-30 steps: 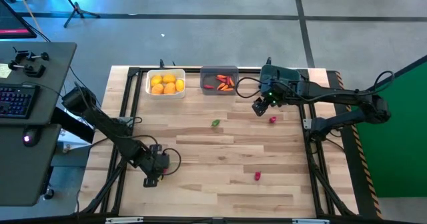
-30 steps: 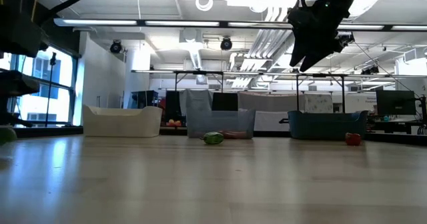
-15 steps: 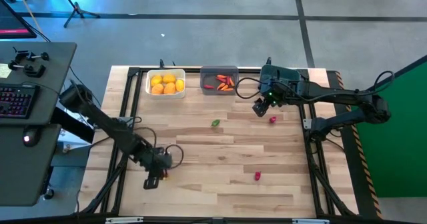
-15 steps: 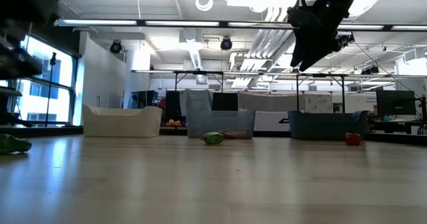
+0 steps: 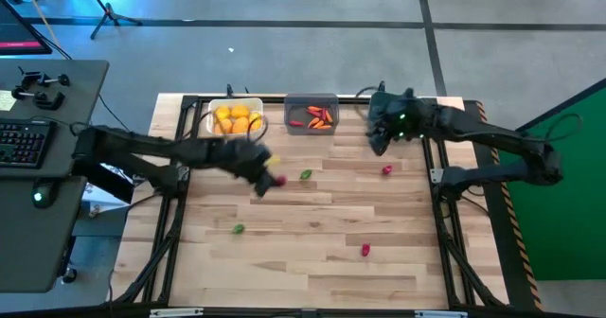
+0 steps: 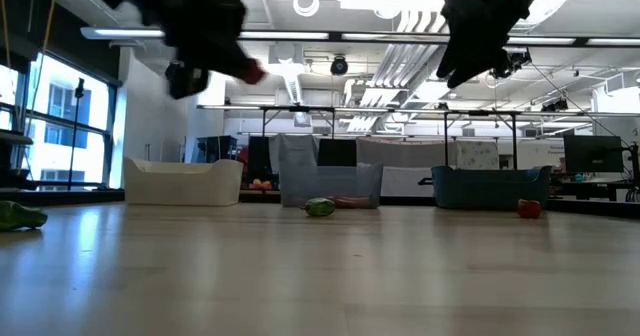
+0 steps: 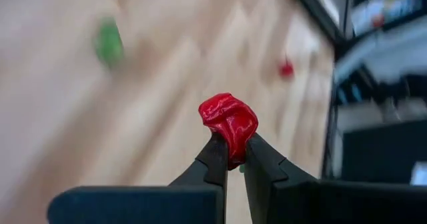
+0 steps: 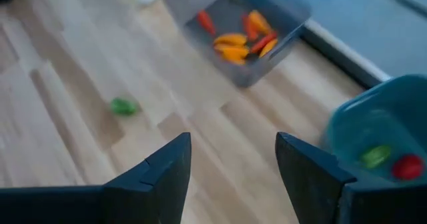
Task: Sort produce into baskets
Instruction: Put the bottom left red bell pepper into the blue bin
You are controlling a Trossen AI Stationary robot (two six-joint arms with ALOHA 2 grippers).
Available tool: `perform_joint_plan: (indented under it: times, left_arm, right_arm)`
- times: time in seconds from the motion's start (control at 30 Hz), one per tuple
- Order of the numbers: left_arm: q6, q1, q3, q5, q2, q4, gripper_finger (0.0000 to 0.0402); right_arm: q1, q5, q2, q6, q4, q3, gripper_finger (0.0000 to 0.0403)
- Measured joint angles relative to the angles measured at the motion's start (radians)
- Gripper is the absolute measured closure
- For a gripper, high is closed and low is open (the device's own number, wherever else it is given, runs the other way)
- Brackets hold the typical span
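Observation:
My left gripper [image 5: 268,181] hangs over the middle of the table, shut on a small red piece of produce [image 7: 229,117], and shows in the low view high above the wood [image 6: 215,56]. My right gripper [image 8: 230,177] is open and holds nothing, up by the far right near the teal basket [image 8: 380,117], which holds a green and a red piece. The white basket [image 5: 236,129] holds yellow-orange fruits. The grey basket [image 5: 311,124] holds orange-red pieces. Loose on the table lie two green pieces [image 5: 306,174] [image 5: 239,229] and two red ones [image 5: 386,169] [image 5: 365,250]. My left gripper pinches the red piece by its lower end [image 7: 231,156] between its two fingers; most of the piece sticks out past the fingertips [image 7: 215,151]. The fingers slant downward, coming from the table's left. The piece is lifted clear of the table [image 5: 279,180].
A black frame rail [image 5: 180,167] runs around the table. A desk with a keyboard [image 5: 24,143] stands off the left edge. Bare wood [image 5: 312,280] lies toward the near edge.
My left gripper has risen from the table's near left and swung toward the far edge and the middle, carrying the red piece clear of the wood. A green piece stays on the table where the gripper stood. My right gripper has drifted slightly toward the far edge.

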Motion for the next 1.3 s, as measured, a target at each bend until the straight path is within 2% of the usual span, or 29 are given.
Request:
perform_joint_plan:
  times: [0.17,0.43,0.57,0.77,1.03,1.3]
  left_arm:
    - [0.137,0.175,0.168,0.003,0.199,0.091,0.0393]
    - [0.255,0.332,0.592,0.029,0.574,0.142,0.0394]
    - [0.266,0.357,0.78,0.089,0.725,0.143,0.0394]
    - [0.226,0.368,0.998,0.116,0.906,0.149,0.0394]
    - [0.106,0.368,1.219,0.116,1.12,0.244,0.0394]
    - [0.014,0.38,1.411,0.111,1.319,0.262,0.0395]
  right_arm:
    - [-0.112,-0.021,-0.082,-0.078,-0.002,0.001,0.0222]
    - [-0.251,-0.079,-0.137,-0.143,-0.018,0.001,0.0277]
    - [-0.287,-0.089,-0.143,-0.146,-0.015,0.001,0.0297]
    - [-0.327,-0.069,-0.143,-0.146,-0.001,0.001,0.0321]
    - [-0.346,-0.061,-0.143,-0.141,0.002,0.002,0.034]
    - [-0.346,-0.052,-0.144,-0.117,0.015,0.002,0.0355]
